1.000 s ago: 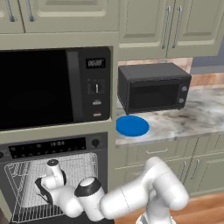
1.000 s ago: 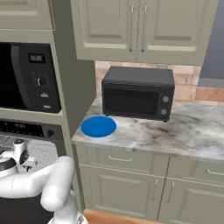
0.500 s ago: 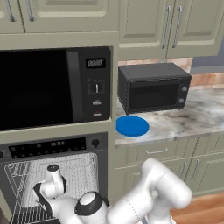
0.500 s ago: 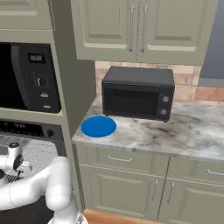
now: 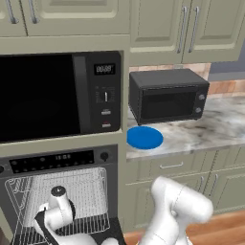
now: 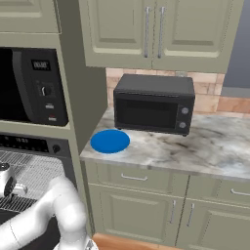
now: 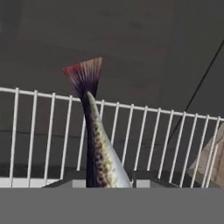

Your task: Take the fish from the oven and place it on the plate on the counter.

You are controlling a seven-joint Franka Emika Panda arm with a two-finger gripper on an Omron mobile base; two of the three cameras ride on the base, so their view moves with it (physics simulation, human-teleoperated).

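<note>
Over the last second the arm has been drawing back out of the oven (image 5: 57, 191), its wrist coming toward the robot's base, and the gripper has been narrowing. In the hand view the fish (image 7: 98, 148) rises from between the gripper tips, so the gripper appears to be closed around its body, though the tips themselves are hidden and a firm hold cannot be confirmed. That suggests the fish is already grasped and is being drawn out of the oven. The fish is inside the oven, over the wire rack (image 7: 144, 144). Its long axis runs away from the hand, reddish tail fin farthest, head end toward the gripper. The plate (image 5: 144, 138) waits on the counter (image 5: 201, 134), well apart.
</note>
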